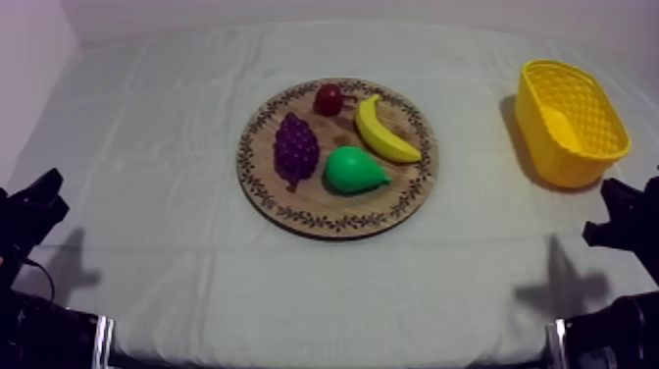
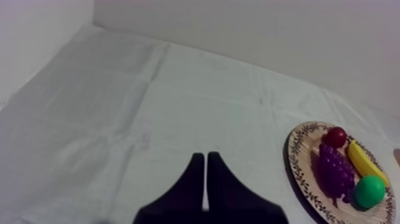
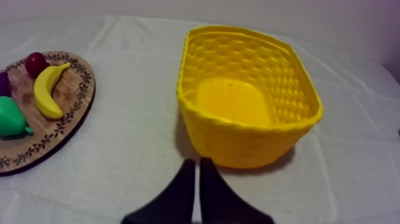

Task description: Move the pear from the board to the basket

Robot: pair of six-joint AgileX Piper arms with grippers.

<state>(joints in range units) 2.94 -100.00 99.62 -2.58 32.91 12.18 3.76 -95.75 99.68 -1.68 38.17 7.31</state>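
Left wrist view, left gripper (image 2: 205, 156): fingers pressed together in a narrow wedge, nothing between them; over bare cloth (image 2: 119, 119).
Right wrist view, right gripper (image 3: 197, 161): fingers likewise together in a narrow wedge, gripping nothing; tips near the yellow basket (image 3: 238, 143), apart from its near wall.
Middle of table (image 1: 147, 255), wooden board (image 1: 338, 224): round, patterned rim, lying flat.
Board's near edge, pear (image 1: 353, 170): green, on its side, right of the board's centre, stalk end toward the board's right edge.
Board's left edge, grapes (image 1: 295, 147): purple bunch, just beside the pear.
Board's right edge, banana (image 1: 382, 132): yellow, curved along the rim, just beyond the pear, on the basket's side of it.
Board's far edge, small red fruit (image 1: 328, 98): between the grapes and the banana's tip.
Right edge of table, yellow basket: toward the far corner, well apart from the board, bare cloth between.
Pose, top view: left gripper raised at the table's left edge, right gripper raised at its right edge, both well apart from the board.
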